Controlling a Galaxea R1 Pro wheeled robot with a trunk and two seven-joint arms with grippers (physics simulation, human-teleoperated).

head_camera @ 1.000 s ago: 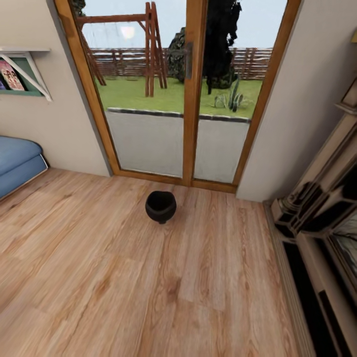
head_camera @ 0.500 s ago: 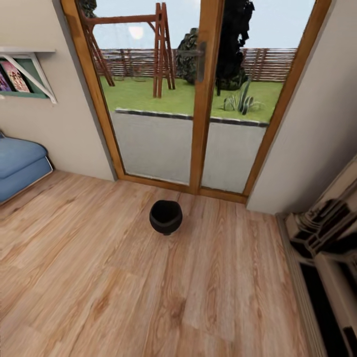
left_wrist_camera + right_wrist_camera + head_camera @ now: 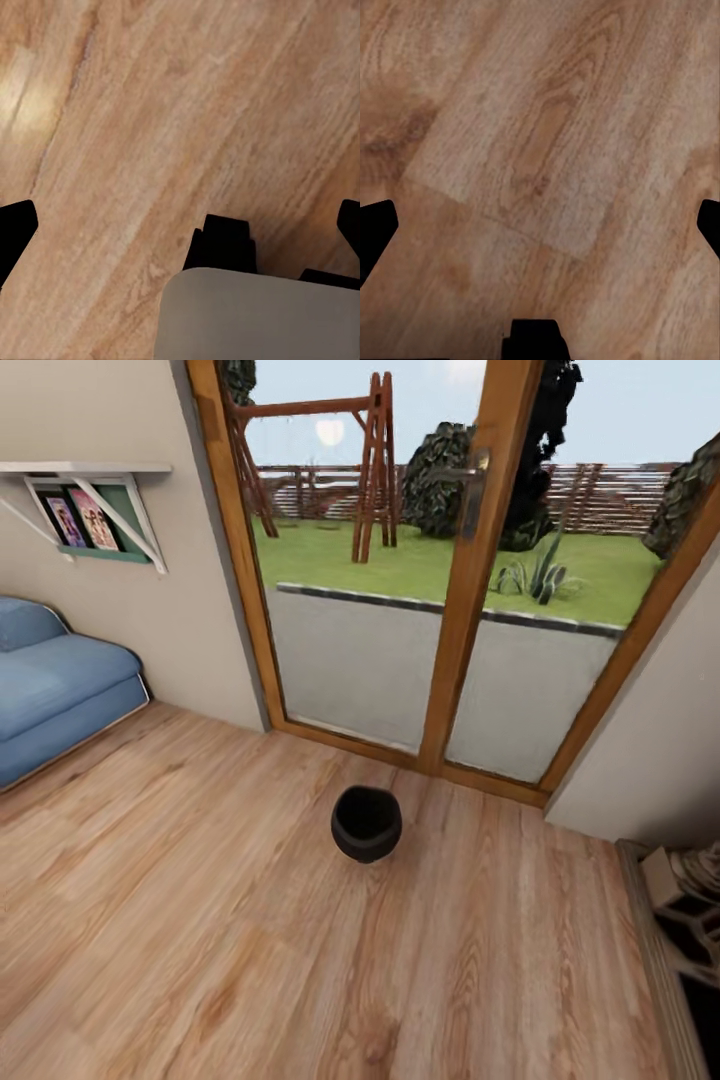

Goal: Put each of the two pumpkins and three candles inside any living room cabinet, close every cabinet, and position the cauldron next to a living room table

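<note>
The cauldron [image 3: 366,823], a small round black pot, stands upright on the wooden floor just in front of the glass doors, at the middle of the head view. In the left wrist view my left gripper [image 3: 180,225] is open, its dark fingertips [image 3: 15,232] far apart over bare floorboards. My right gripper [image 3: 540,225] is open too, with only floor between its fingertips [image 3: 375,234]. Both grippers are empty. The pumpkins, candles, cabinet and table are out of view.
Wood-framed glass doors [image 3: 468,590] face a garden behind the cauldron. A blue sofa [image 3: 50,690] sits at the left under a wall shelf [image 3: 95,485] with pictures. The ornate fireplace [image 3: 690,920] edges in at the lower right. Open floor lies around the cauldron.
The camera has moved forward and turned left, so the whole picture shifted. The cauldron looks nearer, more of the sofa shows, and most of the fireplace has left the view.
</note>
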